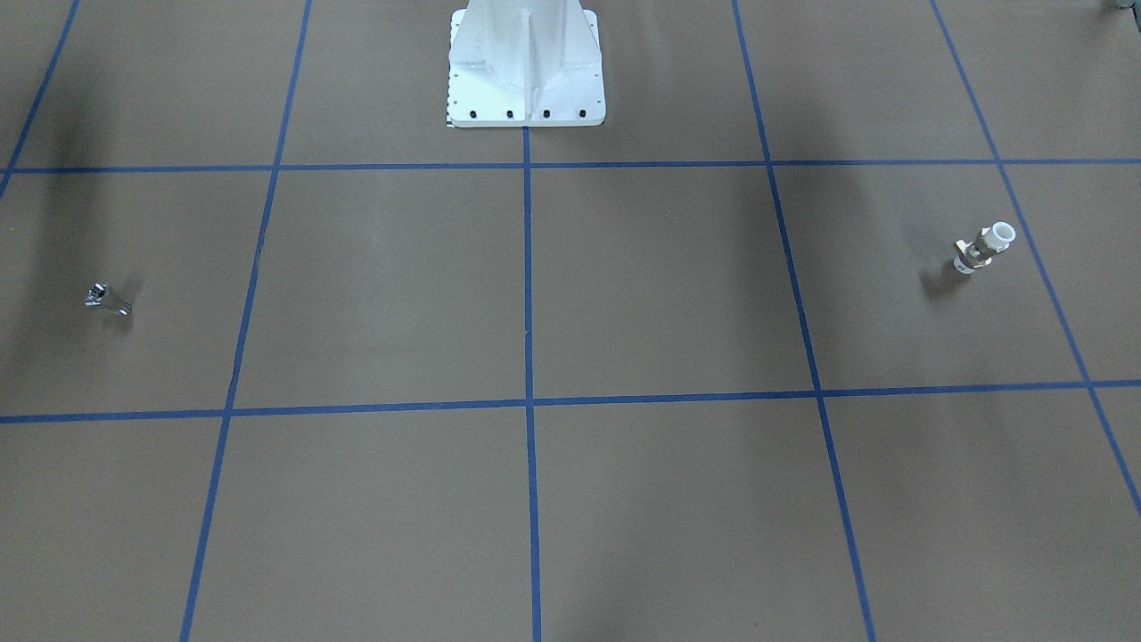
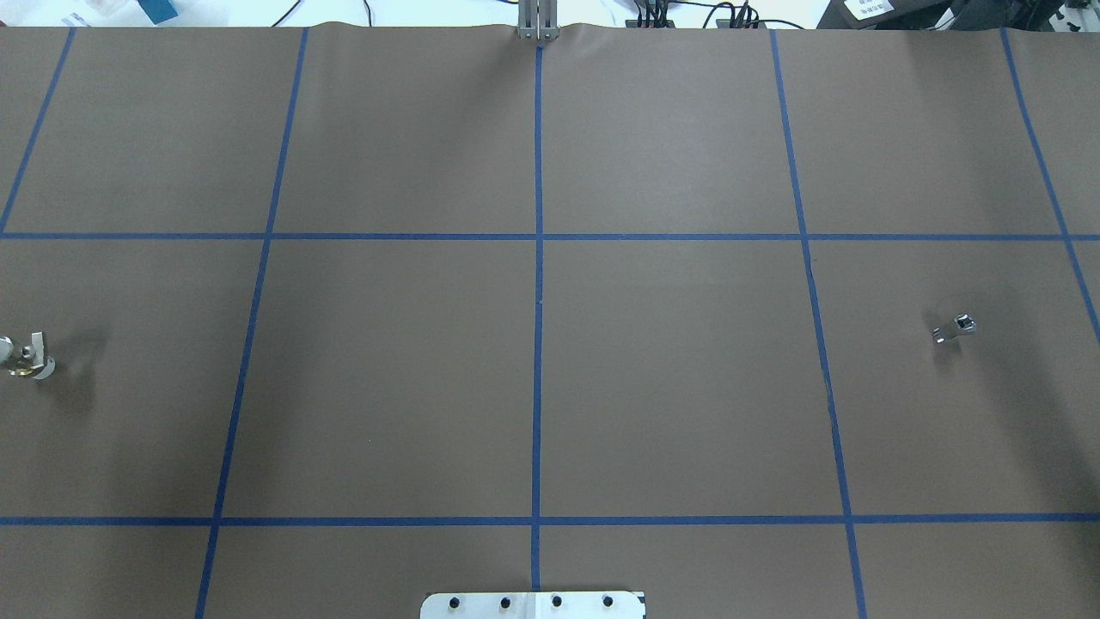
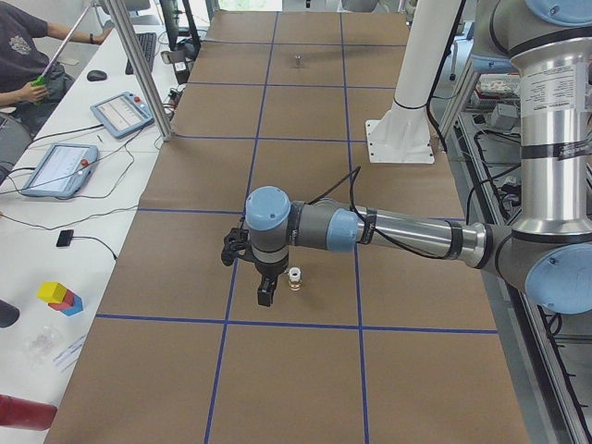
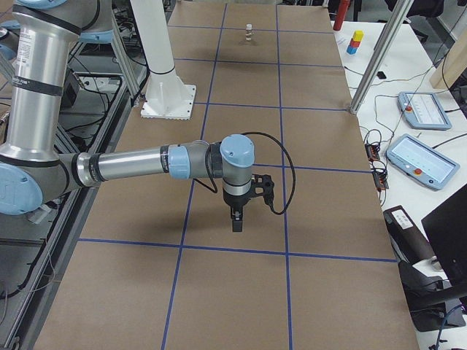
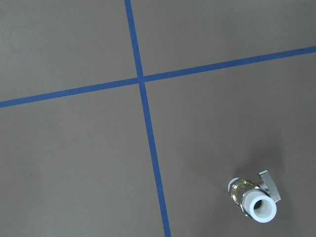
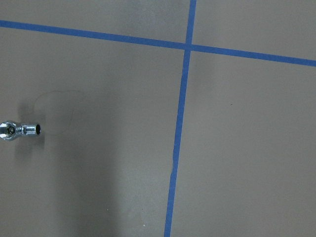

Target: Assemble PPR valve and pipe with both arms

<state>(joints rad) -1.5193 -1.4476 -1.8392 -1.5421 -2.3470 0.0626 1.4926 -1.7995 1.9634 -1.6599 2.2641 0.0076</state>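
1. The valve (image 1: 983,249) is seen standing on one white end on the brown table (image 1: 660,294), on the robot's left side. The other white ring faces up and the small handle sticks out sideways.
2. The pipe (image 1: 108,299) is seen standing upright on the robot's right side of the table, well apart from the valve. Several blue tape lines (image 1: 528,285) run between the two.
3. The left arm (image 3: 407,231) is stretched high over the table. The left gripper (image 3: 265,296) points down, much higher than the valve. In the left wrist view the valve stands free, with nothing around it.
4. The right arm (image 4: 131,166) is stretched out likewise, and the right gripper (image 4: 237,221) points down at the table.
5. Both grippers are shown only in the side views, so it cannot be told whether the fingers are spread or pressed together.
6. The white pedestal (image 1: 526,80) is bolted at the robot's edge of the table, on the centre tape line.
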